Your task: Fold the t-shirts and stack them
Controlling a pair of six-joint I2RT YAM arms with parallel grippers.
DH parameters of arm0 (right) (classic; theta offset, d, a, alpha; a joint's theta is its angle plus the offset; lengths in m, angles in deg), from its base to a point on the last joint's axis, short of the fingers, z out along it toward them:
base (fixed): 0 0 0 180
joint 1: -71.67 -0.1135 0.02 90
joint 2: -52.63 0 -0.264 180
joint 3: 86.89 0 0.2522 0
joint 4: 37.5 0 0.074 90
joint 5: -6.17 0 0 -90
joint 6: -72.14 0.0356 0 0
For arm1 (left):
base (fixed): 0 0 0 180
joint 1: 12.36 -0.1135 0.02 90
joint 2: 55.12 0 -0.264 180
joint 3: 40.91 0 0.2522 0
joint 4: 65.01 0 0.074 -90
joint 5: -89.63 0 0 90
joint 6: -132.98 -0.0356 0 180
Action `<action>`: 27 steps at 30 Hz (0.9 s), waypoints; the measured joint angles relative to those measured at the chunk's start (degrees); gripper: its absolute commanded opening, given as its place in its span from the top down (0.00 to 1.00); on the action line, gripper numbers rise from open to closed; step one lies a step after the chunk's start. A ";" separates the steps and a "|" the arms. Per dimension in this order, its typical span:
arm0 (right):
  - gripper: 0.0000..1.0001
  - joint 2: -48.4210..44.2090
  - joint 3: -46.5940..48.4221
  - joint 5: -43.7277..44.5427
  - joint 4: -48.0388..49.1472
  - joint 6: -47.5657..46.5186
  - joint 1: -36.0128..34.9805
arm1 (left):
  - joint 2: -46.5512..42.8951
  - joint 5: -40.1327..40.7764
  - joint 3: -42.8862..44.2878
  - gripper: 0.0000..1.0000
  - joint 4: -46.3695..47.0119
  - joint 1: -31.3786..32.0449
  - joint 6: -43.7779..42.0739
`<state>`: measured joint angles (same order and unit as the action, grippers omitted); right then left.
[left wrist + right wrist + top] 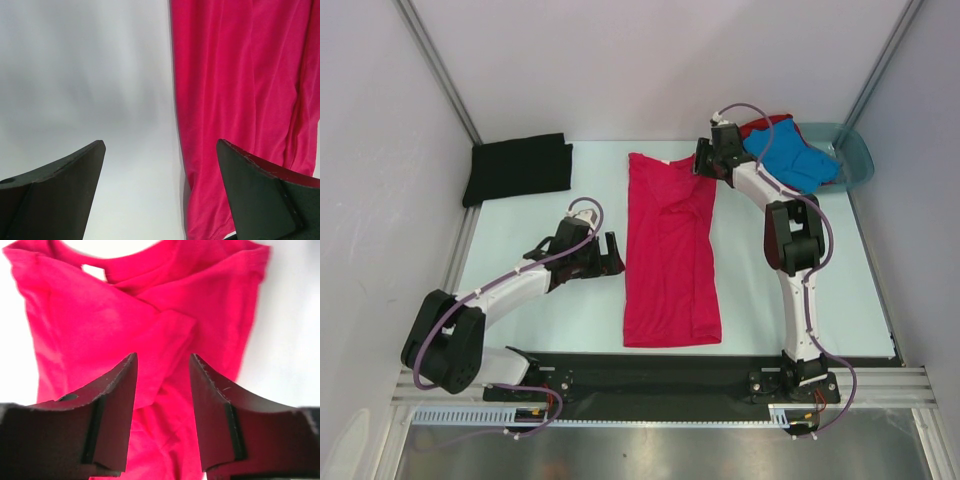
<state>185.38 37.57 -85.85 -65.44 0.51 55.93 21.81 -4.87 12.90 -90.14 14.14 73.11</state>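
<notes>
**Pink tee flat mid-desk, both grippers empty**

Pink t-shirt lies flat approx. in the middle of the desk. It's folded lengthwise into a long narrow strip, w/ collar toward the far edge and hem toward the near edge. Right wrist view shows its two sides lapped over each other across the chest, w/ some creases.

Left gripper sits low just beside the strip's left edge, about halfway along. Jaws are spread wide, w/ nothing between them. Left wrist view shows bare desk under one finger and pink cloth by the other.

Right gripper is at the shirt's far-right corner, by the shoulder. Jaws are partway apart, narrower than the left's. Pink cloth shows through the gap below, but no cloth is pinched.

Other tees:
- Black t-shirt is folded into a flat rectangle at the far-left corner, well apart from the pink one.
- Blue t-shirt is bunched up in the teal basin at the far-right corner, spilling over its left rim.
- Red t-shirt is crumpled just behind the blue, touching it. It's partly hidden by the right arm.
</notes>
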 measured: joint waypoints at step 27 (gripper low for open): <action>0.50 -39.39 -37.16 10.10 -9.73 -1.16 -1.70 | 0.61 -5.90 -0.46 0.00 4.46 0.00 -1.51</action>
<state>145.99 0.41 -75.75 -75.17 -0.65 54.22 22.42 -10.77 12.44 -85.68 14.14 71.60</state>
